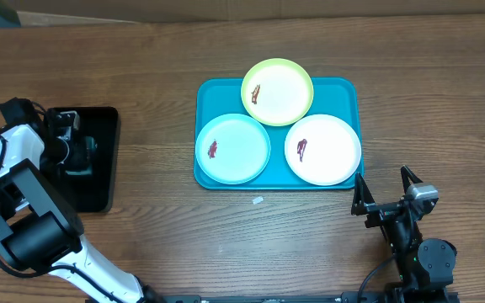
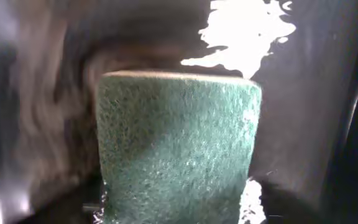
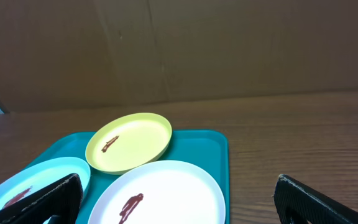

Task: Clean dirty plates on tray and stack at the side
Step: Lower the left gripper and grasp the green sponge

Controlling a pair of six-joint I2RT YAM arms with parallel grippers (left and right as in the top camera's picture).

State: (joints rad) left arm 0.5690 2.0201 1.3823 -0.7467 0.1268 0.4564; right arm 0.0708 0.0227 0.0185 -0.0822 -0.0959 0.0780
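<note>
The turquoise tray (image 1: 343, 88) holds three plates, each with a reddish-brown smear: a yellow-green plate (image 1: 278, 91) at the back, a bluish-white plate (image 1: 233, 149) front left and a white plate (image 1: 323, 150) front right. The right wrist view shows the tray (image 3: 197, 146), the yellow-green plate (image 3: 129, 142), the white plate (image 3: 166, 193) and the bluish-white plate (image 3: 17, 186). My right gripper (image 1: 386, 195) (image 3: 179, 208) is open and empty, just in front of the tray's right corner. My left gripper (image 1: 78, 151) is down over the black tray, right at a green scouring pad (image 2: 179, 146). Its fingers are lost in the dark.
A smaller black tray (image 1: 103, 181) lies at the left on the wooden table. A small white scrap (image 1: 258, 200) lies in front of the turquoise tray. A brown cardboard wall (image 3: 179, 50) stands behind the table.
</note>
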